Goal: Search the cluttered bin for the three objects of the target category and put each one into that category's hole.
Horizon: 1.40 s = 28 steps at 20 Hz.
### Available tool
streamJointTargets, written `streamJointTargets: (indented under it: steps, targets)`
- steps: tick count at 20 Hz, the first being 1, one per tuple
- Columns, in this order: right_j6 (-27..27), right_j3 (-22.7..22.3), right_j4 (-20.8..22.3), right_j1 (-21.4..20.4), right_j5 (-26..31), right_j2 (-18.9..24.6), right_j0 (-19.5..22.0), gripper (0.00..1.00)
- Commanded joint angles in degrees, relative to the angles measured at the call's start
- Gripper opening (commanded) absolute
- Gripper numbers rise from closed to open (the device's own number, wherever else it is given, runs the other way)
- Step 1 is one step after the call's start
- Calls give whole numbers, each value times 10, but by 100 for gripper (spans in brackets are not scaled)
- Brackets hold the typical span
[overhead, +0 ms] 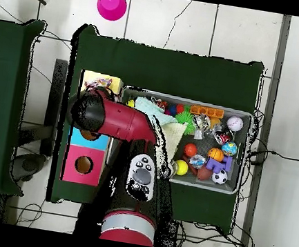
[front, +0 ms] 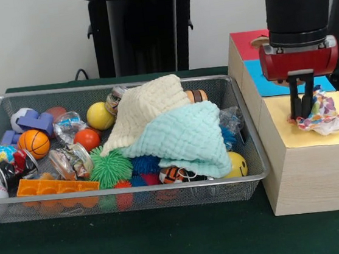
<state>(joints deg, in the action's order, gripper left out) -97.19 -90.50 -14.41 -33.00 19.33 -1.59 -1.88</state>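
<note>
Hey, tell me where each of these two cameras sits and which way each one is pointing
Front view: low, across the table, facing the mesh bin and wooden box; the gripper hangs over crumpled paper.
Overhead view: above, looking straight down; the red arm reaches from the picture's bottom.
Shared: bin, box, arm.

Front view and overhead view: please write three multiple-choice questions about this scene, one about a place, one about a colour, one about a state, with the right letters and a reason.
1. Where is the crumpled wrapper?
A. in the wire bin
B. on the box's yellow section
C. on the floor

2. What colour is the cloth lying in front of the cream cloth?
A. light teal
B. red
C. black

3. The gripper is:
A. inside the bin
B. over the wooden box
C. out of view

Answers: 1 B, it lies on yellow; 2 A, pale teal; 3 B, it hangs beside the wrapper.
</note>
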Motion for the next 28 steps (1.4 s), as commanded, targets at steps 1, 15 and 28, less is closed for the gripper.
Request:
streamJointTargets:
  steps: [1,15,28]
  targets:
    - [-135,10,-29,25,86,5,-6,0]
    - [-137,-2,-52,37,93,9,-5,0]
    - [-129,11,-63,74,66,10,-2,0]
